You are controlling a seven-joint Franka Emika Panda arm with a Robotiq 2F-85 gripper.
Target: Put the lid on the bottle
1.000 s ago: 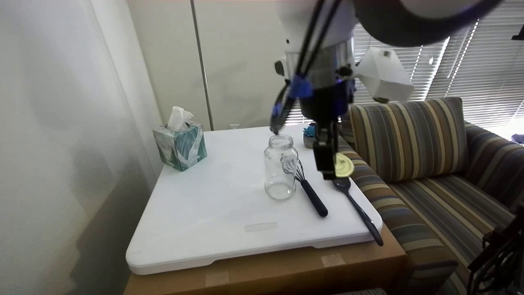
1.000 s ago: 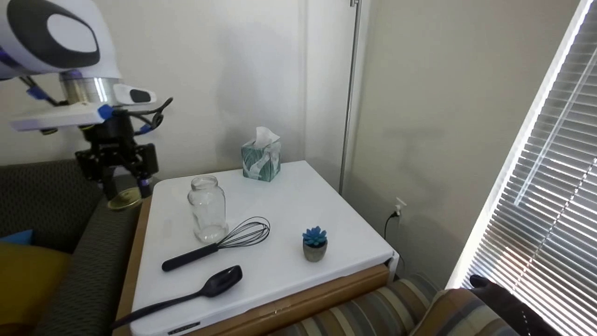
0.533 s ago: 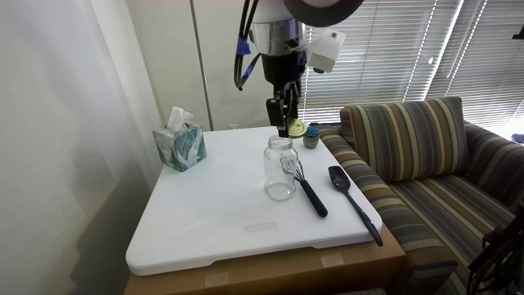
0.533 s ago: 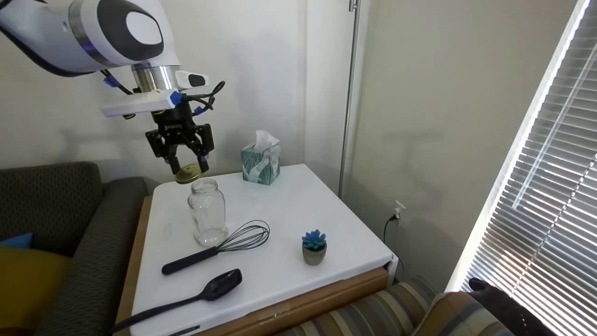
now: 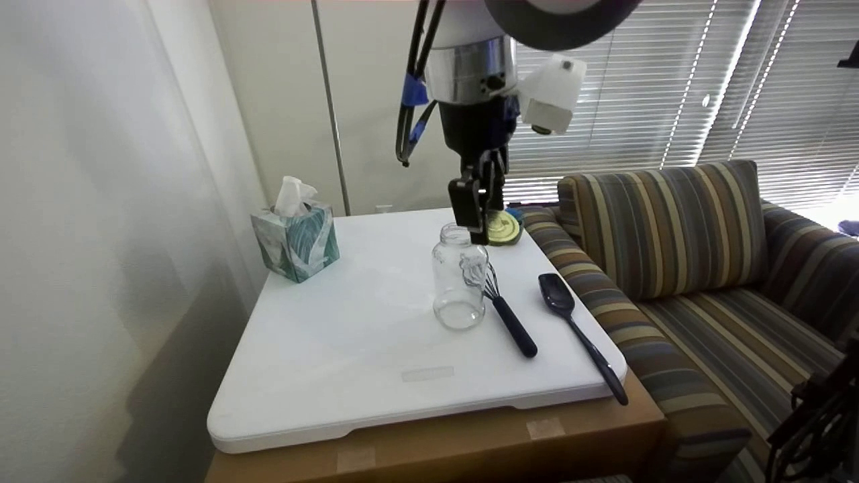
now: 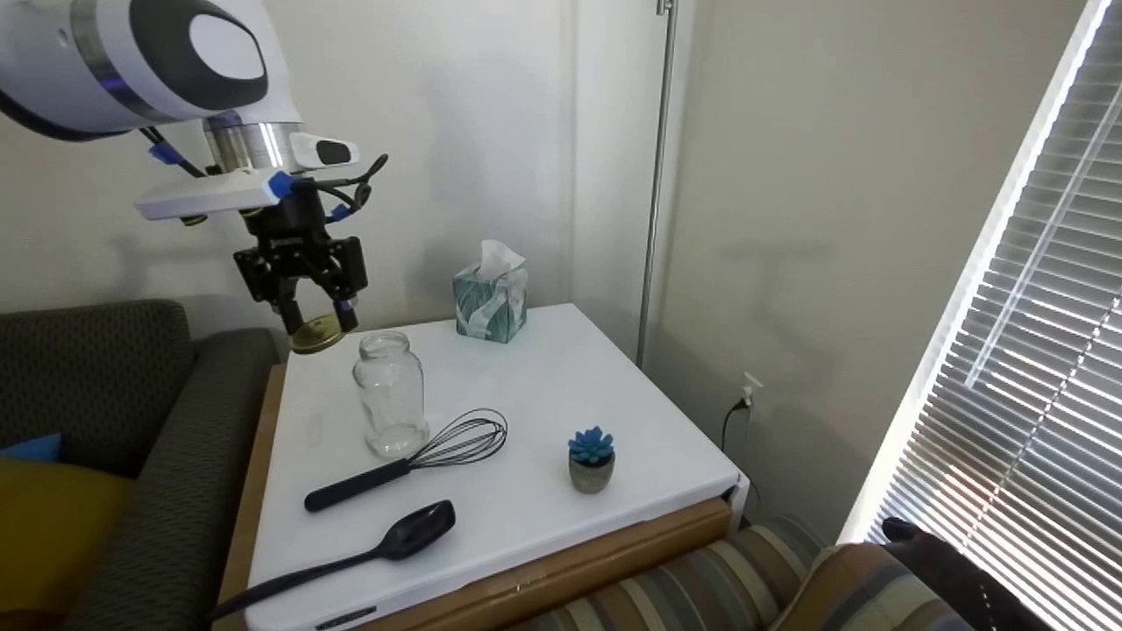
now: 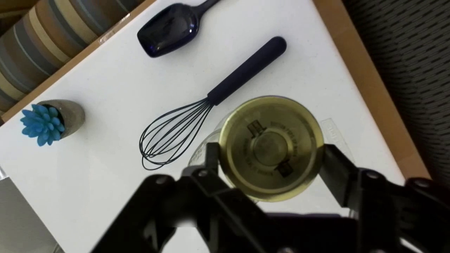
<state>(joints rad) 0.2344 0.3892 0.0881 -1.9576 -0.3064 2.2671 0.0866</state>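
The gripper hangs above the left part of the surface in an exterior view. Its jaws are parted to the breadth of the lid and set against opposite edges of it, so it has the lid in its hold. In the wrist view the lid, a gold-coloured disc, sits right of centre and covers most of the glass jar, so the gap between lid and rim is hard to judge from that angle. In an exterior view the jar stands upright left of centre, its mouth facing up; the lid is up and to the left of that mouth, apart from it.

A dark whisk lies just beside the jar, handle toward the lower left; I cannot tell whether the two touch. Nearer the bottom of the frame a dark spoon lies with its handle running past the surface's edge at lower left. A blue potted succulent stands right of centre, and a teal and white tissue box is at the surface's far corner. In an exterior view a striped armchair fills the right side, below window blinds at upper right.
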